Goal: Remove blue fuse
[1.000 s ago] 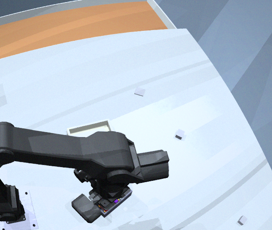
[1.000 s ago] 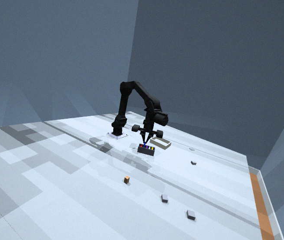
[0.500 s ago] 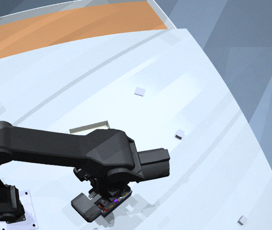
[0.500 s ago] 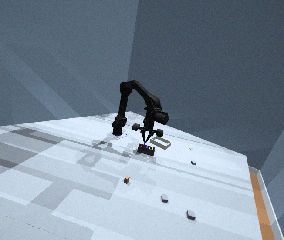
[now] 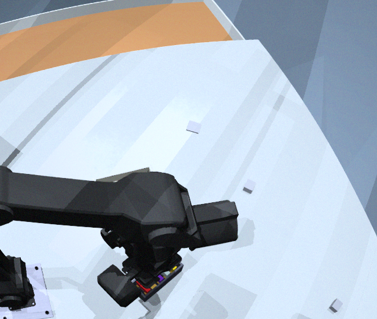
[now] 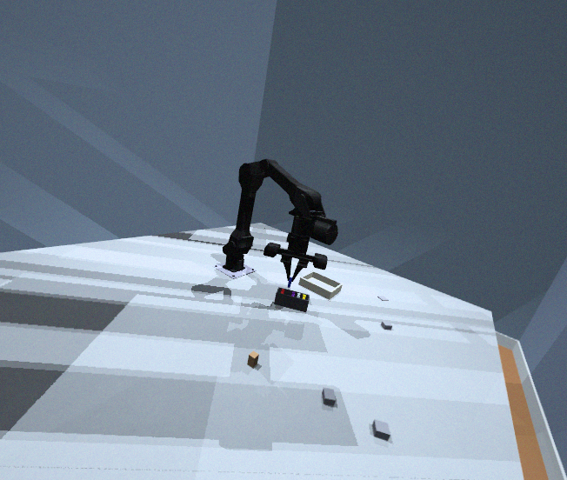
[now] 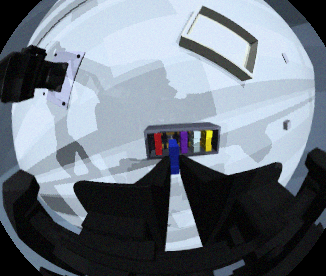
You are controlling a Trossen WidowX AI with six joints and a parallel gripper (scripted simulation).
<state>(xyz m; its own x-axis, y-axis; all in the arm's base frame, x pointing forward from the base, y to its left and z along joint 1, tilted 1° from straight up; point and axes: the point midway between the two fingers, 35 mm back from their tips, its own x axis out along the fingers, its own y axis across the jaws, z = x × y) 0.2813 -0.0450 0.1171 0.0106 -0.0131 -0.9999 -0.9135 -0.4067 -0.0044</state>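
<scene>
My gripper is shut on the blue fuse, which hangs upright just above the fuse block. The arm hides the fingertips and blue fuse in the top view. The red fuse, purple fuse, pale fuse and yellow fuse stand in the block. The empty cream tray lies behind the block to the right in the exterior view; the arm mostly hides it in the top view.
Small grey pieces lie beyond the arm. In the exterior view, an orange block and two grey blocks lie in the foreground. The arm's base plate is left of the block.
</scene>
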